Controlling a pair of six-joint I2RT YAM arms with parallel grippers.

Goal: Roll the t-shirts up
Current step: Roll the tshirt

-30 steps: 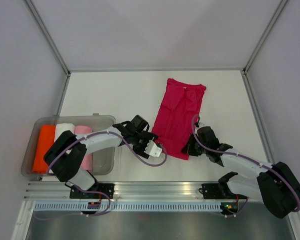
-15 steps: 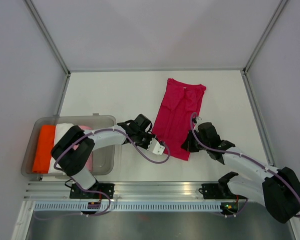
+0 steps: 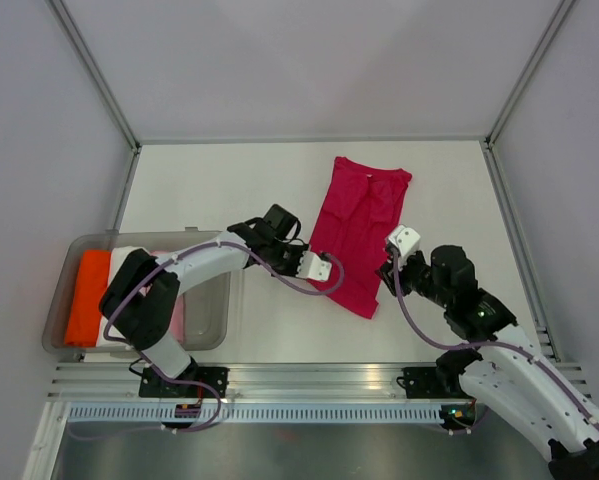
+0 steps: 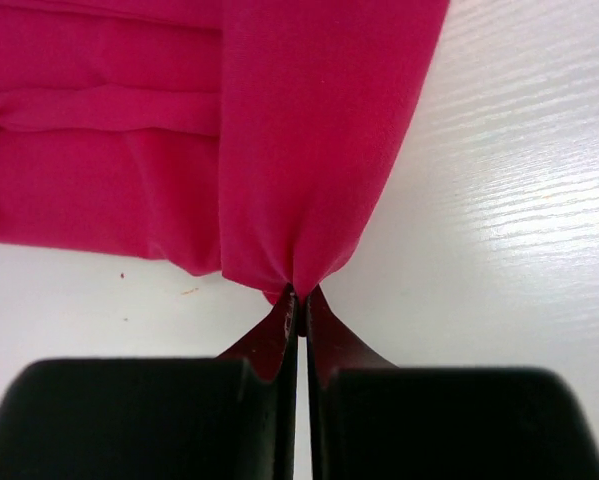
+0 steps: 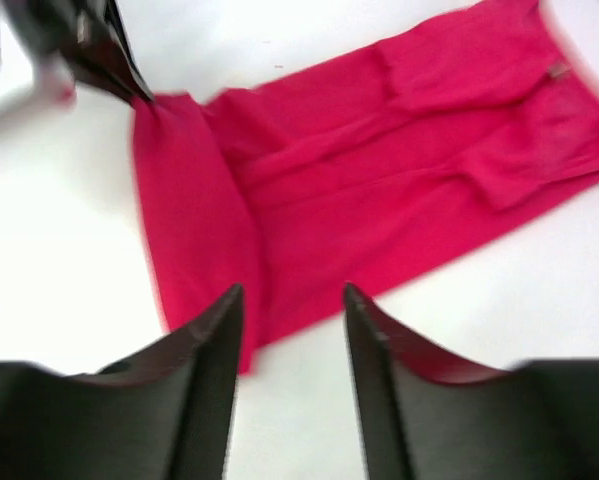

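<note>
A deep magenta-red t-shirt (image 3: 359, 230), folded into a long strip, lies flat on the white table. My left gripper (image 3: 314, 264) is shut on its near left corner, and the left wrist view shows the cloth (image 4: 249, 130) bunched into the closed fingertips (image 4: 299, 296). My right gripper (image 3: 391, 266) hovers open by the near right edge of the shirt. In the right wrist view its fingers (image 5: 292, 292) stand apart with nothing between them, above the shirt's hem (image 5: 379, 170). The left gripper (image 5: 127, 88) shows at that view's upper left, pinching the corner.
A clear plastic bin (image 3: 149, 236) stands at the near left with a rolled orange t-shirt (image 3: 87, 295), a white one (image 3: 129, 258) and a pale pink one (image 3: 177, 318), partly behind the left arm. Grey walls enclose the table on three sides.
The left gripper reached the shirt's near left corner and shut on it. The right gripper opened, let go of the near right corner and drew up and to the right.
</note>
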